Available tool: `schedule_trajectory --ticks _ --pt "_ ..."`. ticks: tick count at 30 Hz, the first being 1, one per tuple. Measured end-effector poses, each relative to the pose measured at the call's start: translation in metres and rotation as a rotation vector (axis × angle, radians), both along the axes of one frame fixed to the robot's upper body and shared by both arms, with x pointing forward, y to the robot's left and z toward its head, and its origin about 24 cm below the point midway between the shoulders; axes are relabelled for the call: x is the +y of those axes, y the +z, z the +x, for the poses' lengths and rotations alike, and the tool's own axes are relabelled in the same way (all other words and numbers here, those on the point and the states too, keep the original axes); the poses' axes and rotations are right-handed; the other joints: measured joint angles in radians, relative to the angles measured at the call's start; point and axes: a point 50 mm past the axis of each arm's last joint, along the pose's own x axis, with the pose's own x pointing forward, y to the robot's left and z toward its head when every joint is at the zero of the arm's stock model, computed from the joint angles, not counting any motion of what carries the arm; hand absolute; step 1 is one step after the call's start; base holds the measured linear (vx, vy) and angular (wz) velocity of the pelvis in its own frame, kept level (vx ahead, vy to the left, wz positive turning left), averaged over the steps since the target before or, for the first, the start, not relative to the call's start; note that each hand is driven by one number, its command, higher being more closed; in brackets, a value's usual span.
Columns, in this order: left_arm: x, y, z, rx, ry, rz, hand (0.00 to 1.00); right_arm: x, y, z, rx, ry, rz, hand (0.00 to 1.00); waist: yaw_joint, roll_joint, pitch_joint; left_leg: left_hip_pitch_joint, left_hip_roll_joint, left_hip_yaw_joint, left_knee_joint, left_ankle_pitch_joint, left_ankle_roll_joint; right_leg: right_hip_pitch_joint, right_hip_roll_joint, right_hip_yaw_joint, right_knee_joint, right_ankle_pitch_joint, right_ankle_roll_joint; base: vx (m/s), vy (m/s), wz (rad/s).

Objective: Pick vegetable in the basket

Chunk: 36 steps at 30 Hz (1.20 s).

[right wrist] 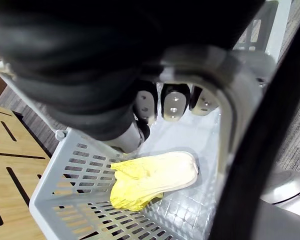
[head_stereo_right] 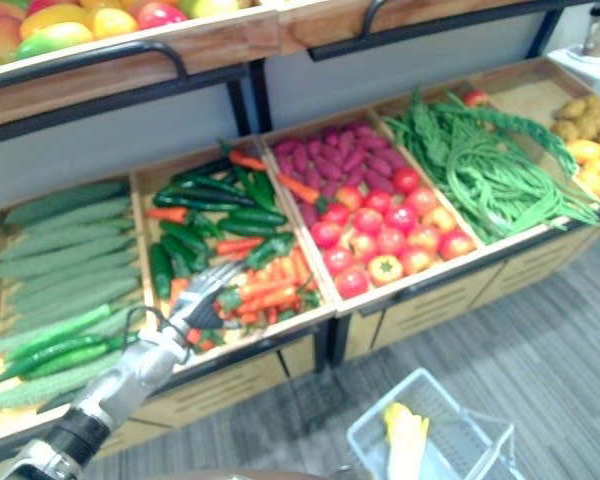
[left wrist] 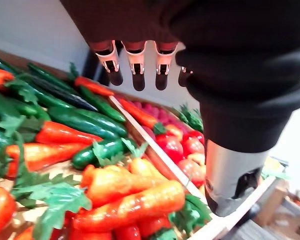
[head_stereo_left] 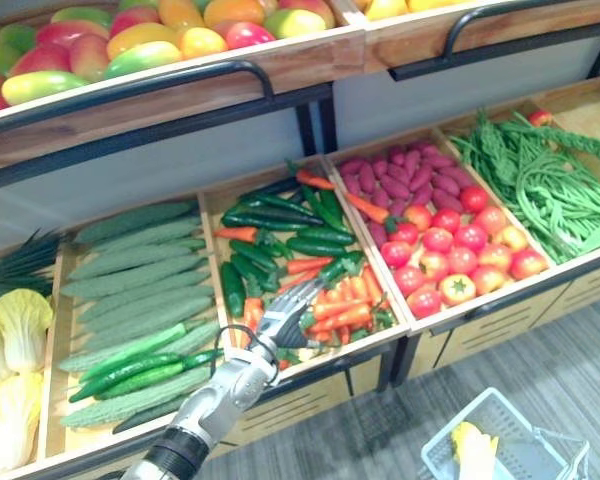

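Carrots (head_stereo_left: 352, 292) are lying just beneath the left hand (head_stereo_left: 280, 325), which is hovering with fingers apart and empty. The right hand (right wrist: 172, 102) is clasping the basket (right wrist: 75, 210) handle. The next move is probably lowering and closing on one.

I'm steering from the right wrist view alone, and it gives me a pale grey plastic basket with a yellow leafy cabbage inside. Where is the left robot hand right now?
Observer: The left robot hand is above the orange carrots at the near end of a wooden tray.
Operator: Is it holding anything?
Observer: No. Its fingers are straight, with nothing between them.
Operator: What sits beside that tray?
Observer: Round red tomatoes on the robot's right, long bumpy green cucumbers on its left.
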Motion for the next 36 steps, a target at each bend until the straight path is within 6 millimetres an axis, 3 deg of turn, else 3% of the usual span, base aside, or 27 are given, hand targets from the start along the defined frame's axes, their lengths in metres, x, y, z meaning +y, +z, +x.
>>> schedule_trajectory --ticks 9,17,25,31,36 --pt "-0.022 0.004 0.011 0.022 -0.123 0.073 0.0 -0.003 0.002 0.008 -0.021 0.015 -0.015 1.0 -0.004 0.009 0.021 -0.004 0.002 0.006 -0.003 -0.01 -0.013 -0.025 0.0 0.025 0.005 0.01 0.002 -0.03 0.007 -0.09" --pt "-0.018 -0.008 0.012 0.092 -0.114 0.118 0.0 -0.004 0.003 0.009 -0.024 0.014 -0.02 1.0 -0.024 0.018 0.027 -0.023 0.002 0.003 -0.005 -0.011 -0.015 -0.051 0.0 0.026 0.011 0.016 0.005 -0.02 0.004 -0.01" --pt "-0.024 -0.001 0.022 0.07 -0.118 0.122 0.0 -0.004 0.004 0.014 -0.035 0.017 -0.025 1.0 -0.026 0.018 0.042 -0.023 0.003 0.002 -0.001 -0.01 -0.016 -0.05 0.0 0.023 0.014 0.016 0.006 0.0 0.001 0.0" --pt "-0.035 -0.006 0.026 0.097 -0.099 0.096 0.0 -0.004 0.004 0.017 -0.031 0.026 -0.034 1.0 -0.034 0.019 0.047 -0.023 0.003 0.002 -0.001 -0.01 -0.017 -0.05 0.0 0.023 0.014 0.017 0.007 0.0 0.0 0.0" --pt "-0.031 -0.013 0.028 0.128 -0.064 0.116 0.0 -0.004 0.006 0.024 -0.053 0.046 -0.045 1.0 -0.053 0.021 0.066 -0.02 0.003 0.003 -0.002 -0.01 -0.017 -0.051 -0.002 0.024 0.019 0.017 0.007 0.0 0.0 0.0"
